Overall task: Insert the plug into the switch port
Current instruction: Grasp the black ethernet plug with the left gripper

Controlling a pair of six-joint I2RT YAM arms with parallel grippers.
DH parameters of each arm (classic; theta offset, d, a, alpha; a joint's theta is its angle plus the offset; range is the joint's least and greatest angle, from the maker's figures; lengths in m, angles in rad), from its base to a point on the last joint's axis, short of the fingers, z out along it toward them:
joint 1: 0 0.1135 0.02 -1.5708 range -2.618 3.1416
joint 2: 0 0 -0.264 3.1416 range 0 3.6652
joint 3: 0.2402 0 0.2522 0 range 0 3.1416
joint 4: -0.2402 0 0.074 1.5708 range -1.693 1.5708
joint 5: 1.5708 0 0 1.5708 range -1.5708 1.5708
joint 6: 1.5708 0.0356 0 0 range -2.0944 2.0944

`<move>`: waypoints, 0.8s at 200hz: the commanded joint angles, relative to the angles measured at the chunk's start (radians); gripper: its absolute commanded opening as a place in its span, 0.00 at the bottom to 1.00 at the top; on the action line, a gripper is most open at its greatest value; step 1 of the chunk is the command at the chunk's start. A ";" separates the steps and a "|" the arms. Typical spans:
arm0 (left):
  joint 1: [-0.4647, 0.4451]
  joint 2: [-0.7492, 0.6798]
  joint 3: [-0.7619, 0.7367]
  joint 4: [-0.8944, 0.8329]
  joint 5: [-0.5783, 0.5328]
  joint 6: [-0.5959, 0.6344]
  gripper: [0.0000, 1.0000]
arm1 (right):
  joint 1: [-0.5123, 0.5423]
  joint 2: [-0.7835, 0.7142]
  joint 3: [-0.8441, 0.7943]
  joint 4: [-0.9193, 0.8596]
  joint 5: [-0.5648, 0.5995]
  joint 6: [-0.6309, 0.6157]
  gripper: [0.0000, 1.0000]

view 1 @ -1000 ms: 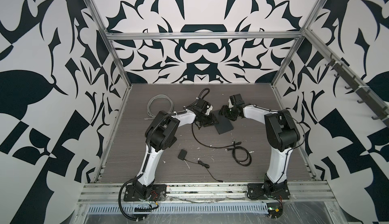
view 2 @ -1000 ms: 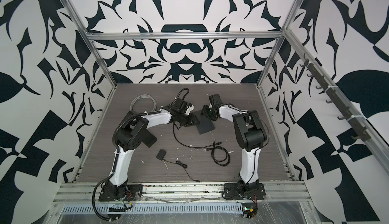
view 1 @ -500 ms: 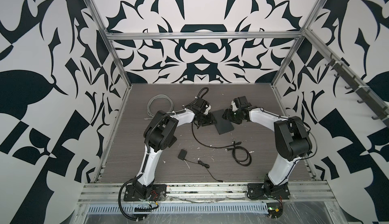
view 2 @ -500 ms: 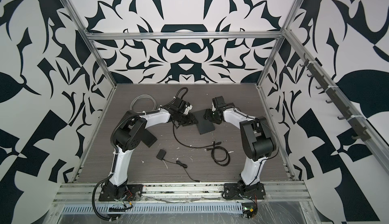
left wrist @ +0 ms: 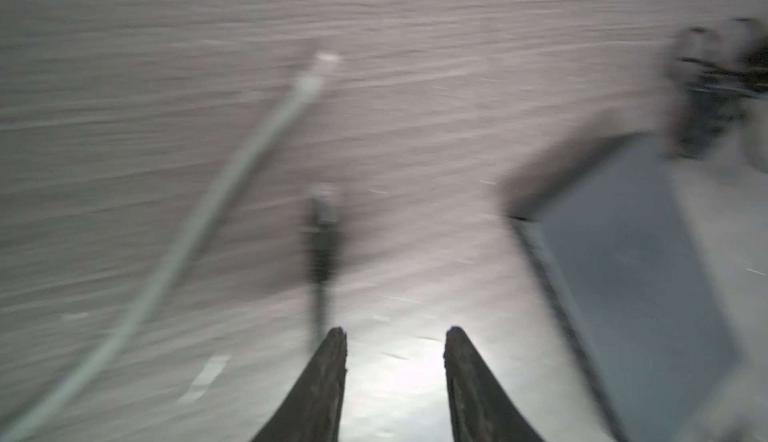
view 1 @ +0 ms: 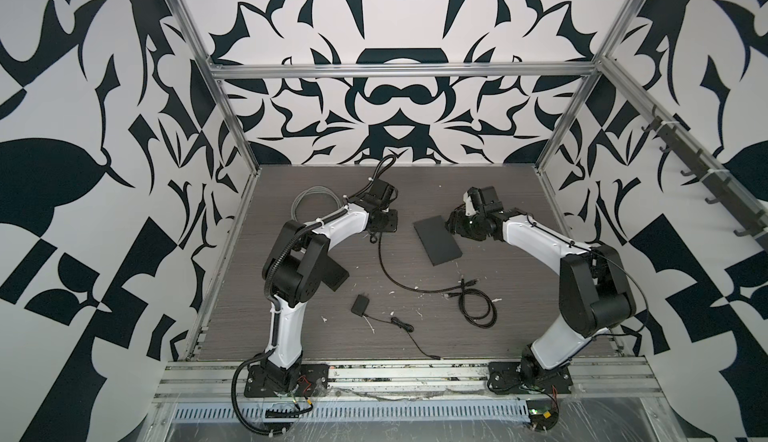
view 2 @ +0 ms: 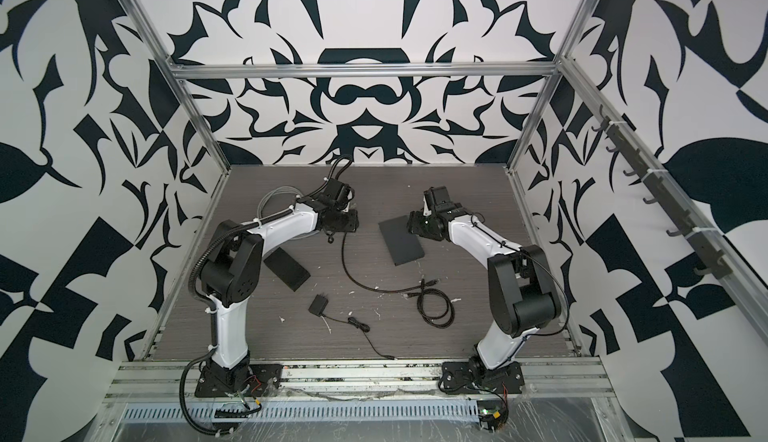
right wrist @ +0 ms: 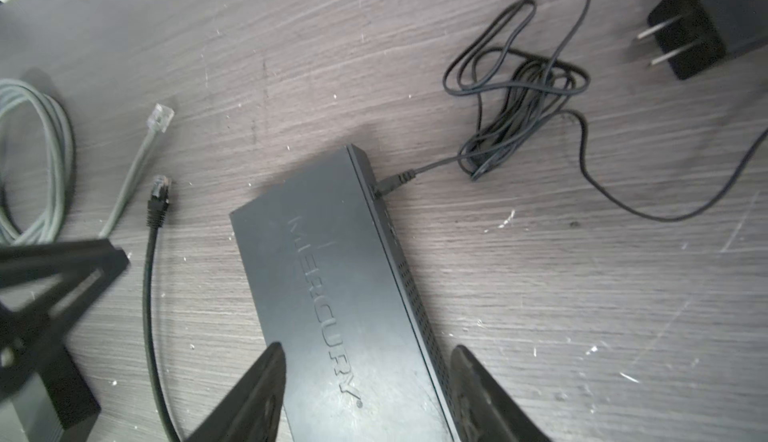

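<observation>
Now: left gripper (left wrist: 395,332) has its jaws apart with nothing between them. The black plug (left wrist: 322,211) lies on the table (right wrist: 540,294) just ahead of the fingertips, in line with one finger rather than the gap. That wrist view is blurred, so the latch side is unreadable. The right gripper (right wrist: 368,347) is also spread, poised over the near end of the switch (right wrist: 332,274); contact cannot be told. A power lead (right wrist: 390,184) sits in the switch's side wall, at the end away from that gripper. A grey cable plug (right wrist: 160,117) lies beside the black one, so don't confuse them.

Judgement: the step in hand is the pick. Centre the gap on the boot, grip behind the latch and keep the nose level. Pin the switch before pushing, else it slides
</observation>
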 commanded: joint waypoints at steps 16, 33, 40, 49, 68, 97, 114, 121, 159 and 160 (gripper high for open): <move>0.005 0.075 0.011 -0.036 -0.072 0.039 0.41 | -0.001 0.000 -0.011 -0.015 0.018 -0.017 0.67; 0.006 0.105 0.027 -0.034 -0.096 0.049 0.40 | 0.000 0.007 -0.011 -0.015 0.010 -0.015 0.67; 0.006 0.115 0.035 -0.038 -0.104 0.053 0.40 | 0.002 0.010 -0.009 -0.016 0.006 -0.013 0.67; 0.006 0.129 0.043 -0.041 -0.100 0.056 0.39 | 0.003 0.012 -0.007 -0.018 0.006 -0.016 0.67; 0.007 0.143 0.052 -0.037 -0.059 0.056 0.36 | 0.003 0.014 -0.002 -0.018 0.006 -0.016 0.67; 0.006 0.140 0.043 -0.029 -0.013 0.060 0.25 | 0.005 0.021 0.014 -0.019 0.000 -0.019 0.67; 0.006 0.125 0.023 -0.011 0.012 0.081 0.19 | 0.007 0.020 0.025 -0.019 -0.019 -0.026 0.67; 0.007 0.117 0.016 0.001 0.016 0.094 0.16 | 0.008 0.017 0.028 -0.013 -0.031 -0.033 0.67; 0.006 0.059 -0.012 0.086 0.135 0.186 0.06 | 0.014 0.017 0.021 0.056 -0.194 -0.059 0.67; 0.006 0.057 -0.013 0.090 0.139 0.188 0.06 | 0.014 0.018 0.020 0.060 -0.199 -0.057 0.66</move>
